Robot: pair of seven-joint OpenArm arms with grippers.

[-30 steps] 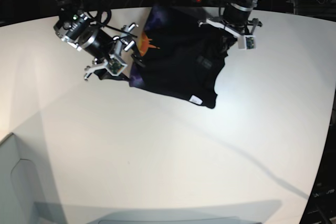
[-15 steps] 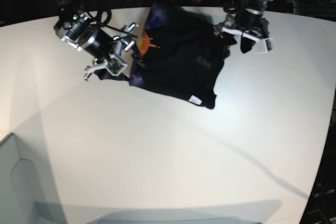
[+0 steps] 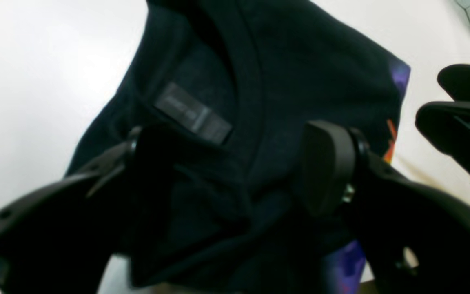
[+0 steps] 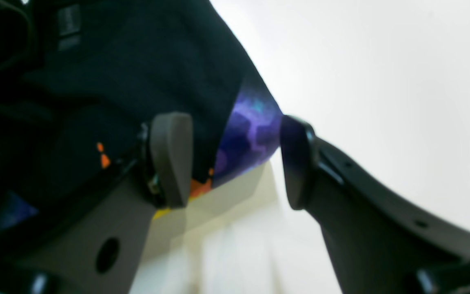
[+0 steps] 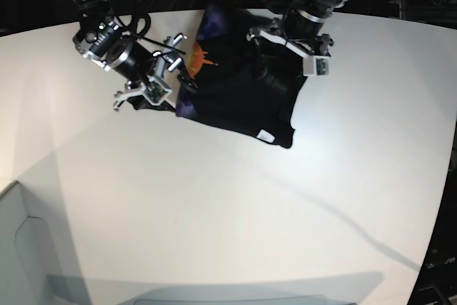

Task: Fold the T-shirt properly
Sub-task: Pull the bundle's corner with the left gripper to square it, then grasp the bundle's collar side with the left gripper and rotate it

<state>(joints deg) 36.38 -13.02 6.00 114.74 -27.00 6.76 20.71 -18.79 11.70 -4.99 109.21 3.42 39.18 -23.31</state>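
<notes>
Well into the fold, by the look of it: a rough rectangle, fairly squared edges, most of the folding done. T-shirt [image 5: 239, 94] folded at the far middle of the tabletop [image 5: 214, 205], doubled over itself into a rough dark rectangle. Black cloth, creased; orange-and-purple print showing along its left edge, small white tag at the near corner, grey neck label facing up near the collar. Left claw [image 3: 235, 171] spread wide over the collar on the right side of the bundle, nothing pinched. Right claw [image 4: 231, 159] also spread wide at the left edge, straddling the purple printed hem without closing on it.
</notes>
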